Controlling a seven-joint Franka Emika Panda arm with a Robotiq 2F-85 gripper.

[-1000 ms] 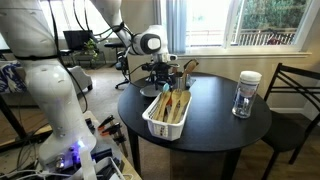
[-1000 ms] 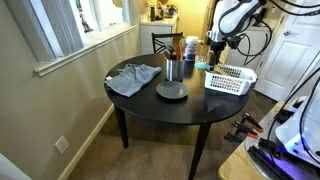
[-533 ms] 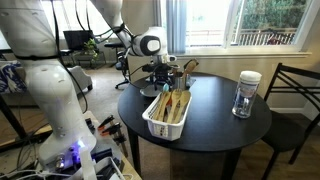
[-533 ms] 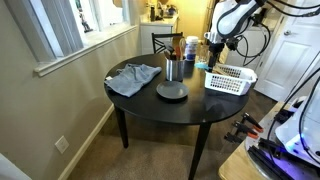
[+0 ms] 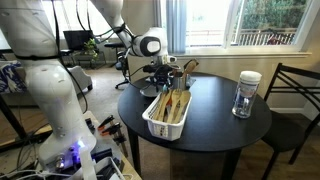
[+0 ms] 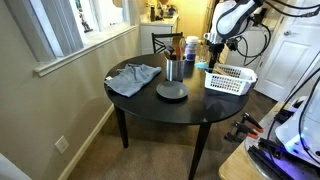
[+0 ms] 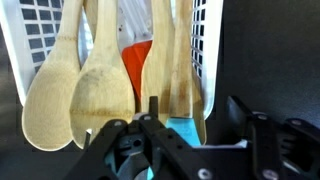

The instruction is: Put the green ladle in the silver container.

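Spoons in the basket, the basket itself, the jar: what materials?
spoons: wood by the look, tan, matte, faint grain. basket: probably plastic, white, moulded slots. jar: clear, glass or plastic, can't tell; white lid.

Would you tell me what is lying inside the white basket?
Tan wooden spoons, a green ladle and an orange utensil lie in the white basket; the gripper is over its far end.

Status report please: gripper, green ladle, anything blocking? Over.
Gripper low over white basket, jaws partly open, unclear if moving. Green ladle visible among wooden spoons in basket. Silver container stands near basket, apart.
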